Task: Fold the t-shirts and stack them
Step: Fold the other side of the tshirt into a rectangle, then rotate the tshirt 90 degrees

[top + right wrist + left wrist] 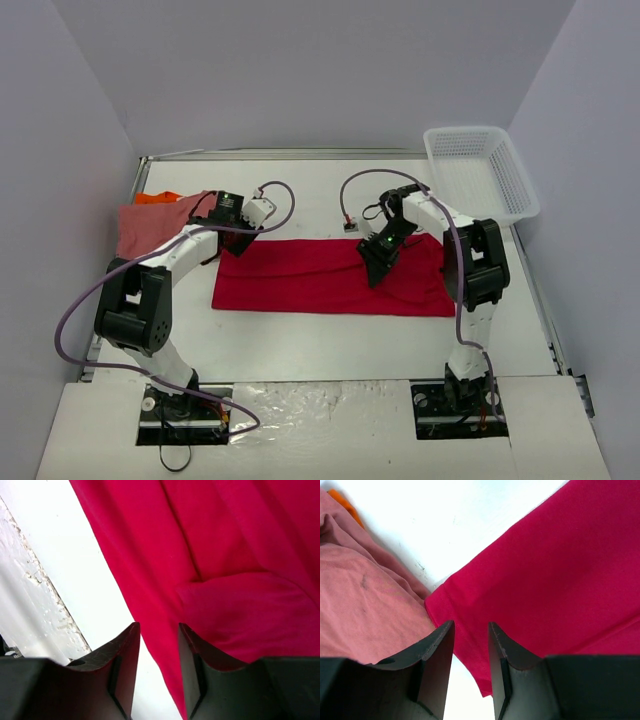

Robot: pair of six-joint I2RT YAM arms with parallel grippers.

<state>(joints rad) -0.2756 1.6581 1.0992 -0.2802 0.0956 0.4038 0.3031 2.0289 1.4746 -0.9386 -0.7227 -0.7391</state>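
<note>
Where red tee (320,282) lies, pink tee (150,228) adj.

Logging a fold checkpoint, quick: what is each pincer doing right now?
Left pincer: open, nothing held, at a corner of the red t-shirt.
Right pincer: open, nothing held, at the red t-shirt's edge.

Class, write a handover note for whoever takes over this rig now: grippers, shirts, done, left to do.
Left gripper: open, empty, above the red t-shirt, at its left corner.
Right gripper: open, empty, above its right part.
Red t-shirt: partly folded band, mid-table.
Salmon pink t-shirt lies rumpled far left, over the orange t-shirt.
Left to do: finish red, fold the others, stack.
</note>
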